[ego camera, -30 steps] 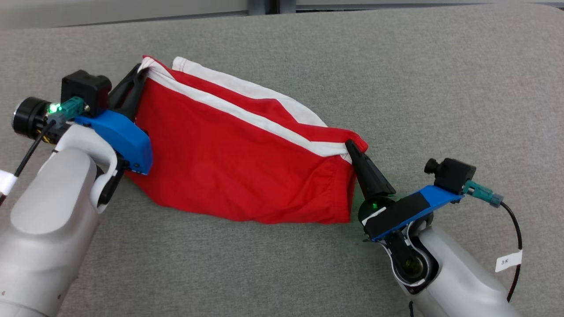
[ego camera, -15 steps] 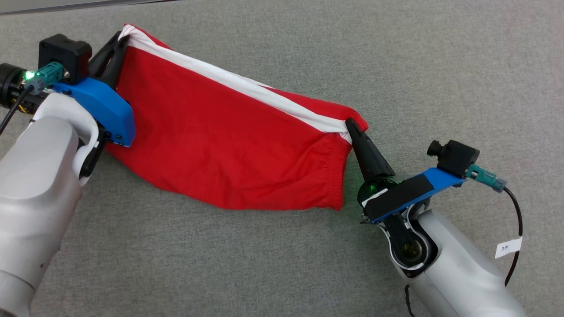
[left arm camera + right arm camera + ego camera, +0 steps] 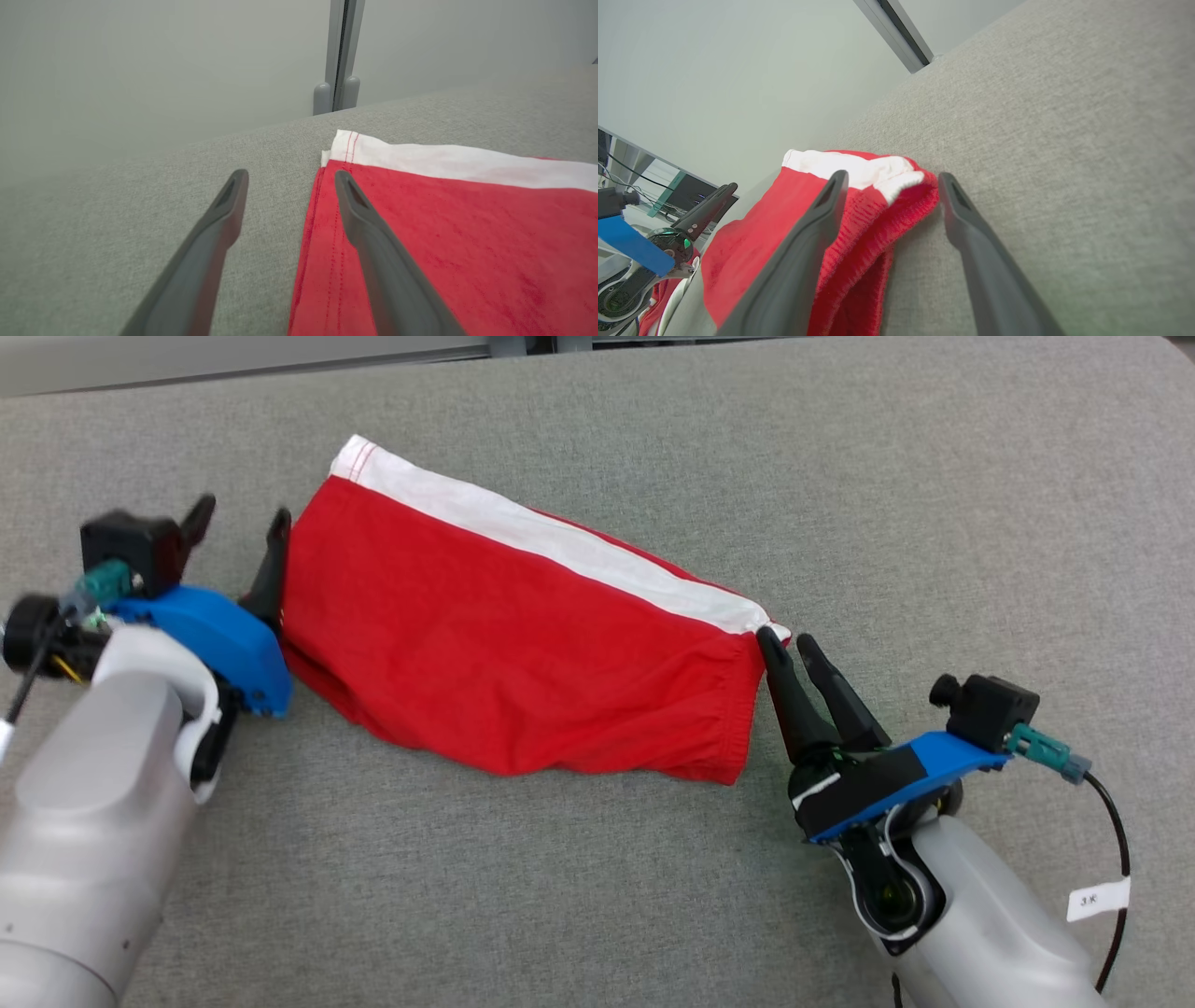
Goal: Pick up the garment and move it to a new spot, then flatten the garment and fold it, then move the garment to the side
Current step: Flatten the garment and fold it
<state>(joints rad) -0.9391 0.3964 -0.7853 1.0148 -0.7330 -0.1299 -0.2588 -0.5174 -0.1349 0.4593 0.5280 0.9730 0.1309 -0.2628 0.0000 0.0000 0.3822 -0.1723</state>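
Left fingers (image 3: 271, 565) and right fingers (image 3: 784, 695) just spread, releasing the red cloth shorts with white stripe (image 3: 523, 653); it lies flat on the grey fabric table (image 3: 934, 504) between both pairs. Placed; folding likely next.

Head view looking down, wrist views low, sharing garment (image 3: 523, 653)

I count two garments (image 3: 523, 644) on one table (image 3: 840, 476). I have two hands, one left hand (image 3: 242, 511) and one right hand (image 3: 785, 638), each with two fingers (image 3: 269, 574).
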